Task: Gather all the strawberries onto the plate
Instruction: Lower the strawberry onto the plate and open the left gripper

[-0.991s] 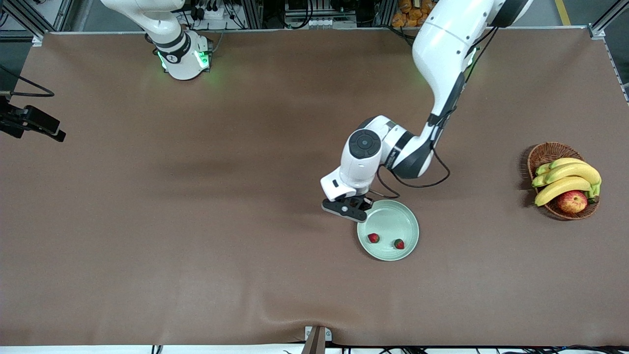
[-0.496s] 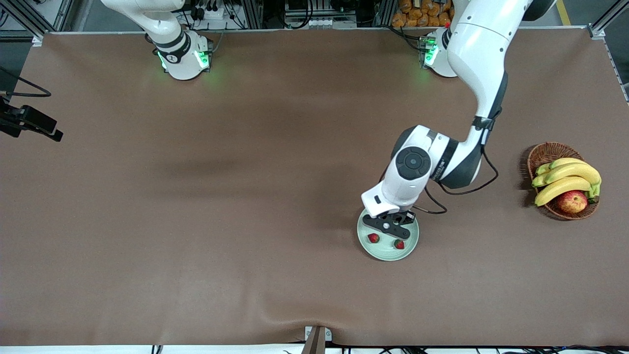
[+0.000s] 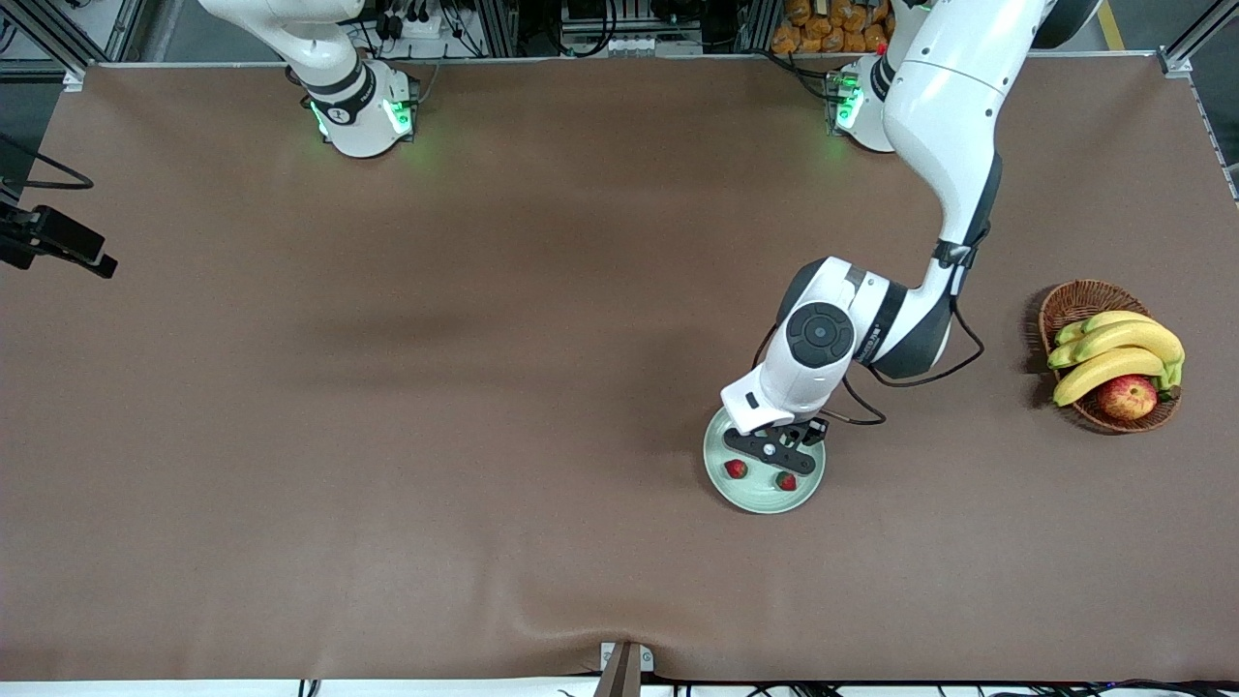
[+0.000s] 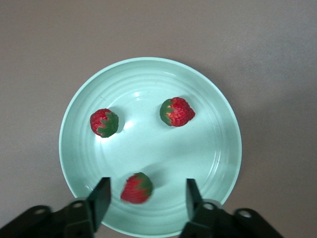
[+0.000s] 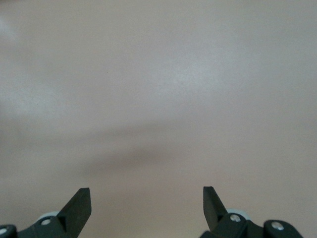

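Left gripper [image 4: 146, 196] hangs over the plate [image 4: 225, 148], jaws open, with three strawberries [image 4: 177, 112] in it. Right gripper [image 5: 147, 201] waits above bare worktop [image 3: 387, 387], jaws open.

- Under me stretches a table [image 3: 387, 407] covered in plain brown cloth, smooth along the edge nearest the front camera.
- Past the edge by my bases I see metal framing [image 3: 503, 24] and cables.
- Green light glows on my bases there.
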`<state>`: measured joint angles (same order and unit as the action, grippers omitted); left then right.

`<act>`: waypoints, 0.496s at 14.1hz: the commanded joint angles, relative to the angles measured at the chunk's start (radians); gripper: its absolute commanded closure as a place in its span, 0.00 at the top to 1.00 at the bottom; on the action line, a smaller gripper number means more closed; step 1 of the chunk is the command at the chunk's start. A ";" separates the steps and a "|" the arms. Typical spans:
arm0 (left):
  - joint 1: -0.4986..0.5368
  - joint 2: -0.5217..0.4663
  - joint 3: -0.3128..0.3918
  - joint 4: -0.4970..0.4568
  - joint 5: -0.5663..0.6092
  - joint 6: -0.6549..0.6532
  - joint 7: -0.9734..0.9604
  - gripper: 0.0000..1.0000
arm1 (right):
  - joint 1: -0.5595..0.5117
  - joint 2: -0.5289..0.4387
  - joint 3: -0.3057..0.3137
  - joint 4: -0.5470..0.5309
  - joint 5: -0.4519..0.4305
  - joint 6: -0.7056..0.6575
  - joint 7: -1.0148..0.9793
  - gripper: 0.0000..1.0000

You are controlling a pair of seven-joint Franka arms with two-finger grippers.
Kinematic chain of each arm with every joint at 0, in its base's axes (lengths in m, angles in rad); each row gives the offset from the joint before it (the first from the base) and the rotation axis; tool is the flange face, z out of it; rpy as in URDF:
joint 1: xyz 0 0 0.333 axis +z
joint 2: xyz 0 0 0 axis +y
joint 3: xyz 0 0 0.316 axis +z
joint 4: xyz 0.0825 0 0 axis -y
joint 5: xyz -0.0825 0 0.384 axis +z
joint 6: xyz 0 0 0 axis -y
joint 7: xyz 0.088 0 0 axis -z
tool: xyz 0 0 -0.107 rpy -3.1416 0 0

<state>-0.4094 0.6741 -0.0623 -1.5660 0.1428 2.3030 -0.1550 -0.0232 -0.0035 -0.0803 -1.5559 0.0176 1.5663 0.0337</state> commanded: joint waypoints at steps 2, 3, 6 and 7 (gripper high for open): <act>0.047 -0.010 -0.005 0.014 0.018 0.004 -0.018 1.00 | -0.021 -0.012 0.011 0.008 0.013 -0.014 0.005 1.00; 0.049 -0.010 -0.005 0.027 0.018 0.004 -0.018 1.00 | -0.018 -0.010 0.011 0.008 0.015 -0.014 0.009 1.00; 0.054 -0.013 0.004 0.072 0.021 0.004 -0.069 1.00 | -0.011 -0.007 0.019 0.008 0.015 -0.014 0.014 1.00; 0.066 -0.016 0.012 0.086 0.023 0.004 -0.077 1.00 | -0.009 -0.009 0.020 0.008 0.015 -0.014 0.015 1.00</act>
<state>-0.3551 0.6718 -0.0571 -1.5065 0.1428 2.3120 -0.1890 -0.0274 -0.0054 -0.0706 -1.5550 0.0198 1.5652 0.0338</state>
